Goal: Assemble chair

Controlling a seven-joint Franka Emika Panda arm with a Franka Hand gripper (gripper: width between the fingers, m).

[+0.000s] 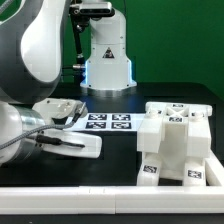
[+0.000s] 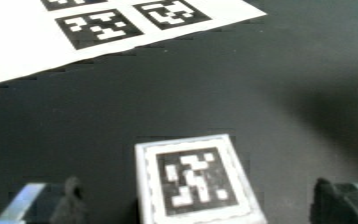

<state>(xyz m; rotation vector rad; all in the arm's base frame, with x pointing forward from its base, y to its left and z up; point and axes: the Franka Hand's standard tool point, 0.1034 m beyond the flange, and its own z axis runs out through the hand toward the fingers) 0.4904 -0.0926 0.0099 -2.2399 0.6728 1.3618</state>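
Observation:
In the wrist view a small white chair part [image 2: 194,178] with a black-and-white tag on its upper face lies on the dark table. My gripper [image 2: 194,205] is open and straddles it. One finger [image 2: 44,200] and the other finger [image 2: 346,200] stand well apart from the part's sides, neither touching it. In the exterior view the joined white chair structure [image 1: 176,146] stands at the exterior view's right, far from my hand. The arm [image 1: 40,60] reaches down at the exterior view's left, and it hides the small part there.
The marker board [image 1: 110,122] lies flat on the table just beyond my hand, and its tags show in the wrist view [image 2: 108,28]. A white rail [image 1: 120,200] borders the table's front edge. The robot's base [image 1: 106,60] stands at the back.

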